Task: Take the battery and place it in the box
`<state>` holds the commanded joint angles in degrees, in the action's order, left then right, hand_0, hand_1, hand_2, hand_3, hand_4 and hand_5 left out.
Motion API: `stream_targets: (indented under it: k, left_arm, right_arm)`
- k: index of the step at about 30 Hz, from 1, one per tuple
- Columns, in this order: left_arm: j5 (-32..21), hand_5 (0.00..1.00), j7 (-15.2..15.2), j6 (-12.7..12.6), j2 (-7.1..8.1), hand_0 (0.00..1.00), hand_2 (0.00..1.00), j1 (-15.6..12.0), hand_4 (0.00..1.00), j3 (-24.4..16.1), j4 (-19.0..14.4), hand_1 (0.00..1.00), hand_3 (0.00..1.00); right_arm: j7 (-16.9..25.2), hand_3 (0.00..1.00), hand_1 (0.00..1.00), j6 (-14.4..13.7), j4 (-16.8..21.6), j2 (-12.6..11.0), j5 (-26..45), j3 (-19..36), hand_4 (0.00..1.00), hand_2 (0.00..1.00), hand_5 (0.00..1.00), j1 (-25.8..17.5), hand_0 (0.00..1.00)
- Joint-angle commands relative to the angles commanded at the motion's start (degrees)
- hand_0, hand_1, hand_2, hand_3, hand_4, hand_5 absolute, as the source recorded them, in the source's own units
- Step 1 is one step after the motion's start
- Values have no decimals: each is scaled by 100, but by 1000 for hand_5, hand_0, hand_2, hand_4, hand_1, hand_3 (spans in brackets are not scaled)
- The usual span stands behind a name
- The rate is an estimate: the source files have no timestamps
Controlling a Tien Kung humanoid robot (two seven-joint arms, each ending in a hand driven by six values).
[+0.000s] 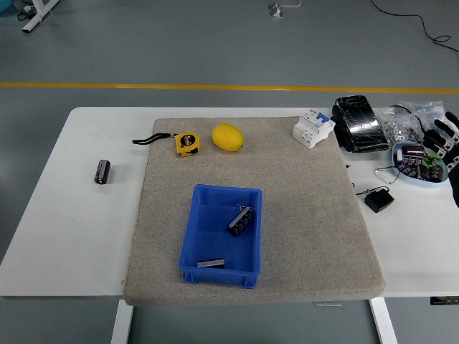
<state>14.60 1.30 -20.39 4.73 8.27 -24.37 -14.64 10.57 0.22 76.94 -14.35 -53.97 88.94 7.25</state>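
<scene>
A blue box [215,215] sits on the grey mat near the table's front. Two black batteries lie in it, one at the middle right [241,219] and one at the front [210,263]. Another black battery [103,171] lies on the bare white table at the left. My right hand [442,142] shows at the right edge, fingers spread, holding nothing, above a light bowl [407,174] of small parts. My left hand is out of view.
On the mat's far edge are a yellow tape measure [187,143], a lemon [227,137] and a white circuit breaker [313,127]. At the right lie a black pack [358,123], a bag of metal parts [395,126] and a small black adapter [379,199].
</scene>
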Motion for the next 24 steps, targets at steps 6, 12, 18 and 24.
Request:
stream_targets:
  k: [6, 12, 18, 24]
  left_arm:
    - [-105, 617, -41, -18, -13, 753, 714, 22, 699, 49, 7, 710, 636]
    - [-119, 619, -50, -27, -15, 752, 713, 30, 699, 58, 11, 708, 637]
    - [-118, 619, -45, -33, -14, 750, 713, 29, 698, 47, 13, 707, 637]
    - [-114, 620, -40, -35, -9, 751, 712, 17, 697, 33, 15, 707, 637]
  right_arm:
    - [-47, 868, 782, -44, -56, 39, -219, -1, 998, 819, 857, 5, 789]
    - [-54, 862, 780, -60, -66, 44, -342, -22, 998, 818, 856, 21, 787]
    - [-32, 857, 779, -92, -86, 61, -328, -6, 998, 816, 854, 38, 786]
    - [-46, 857, 779, -75, -92, 62, -359, -33, 998, 816, 852, 31, 787]
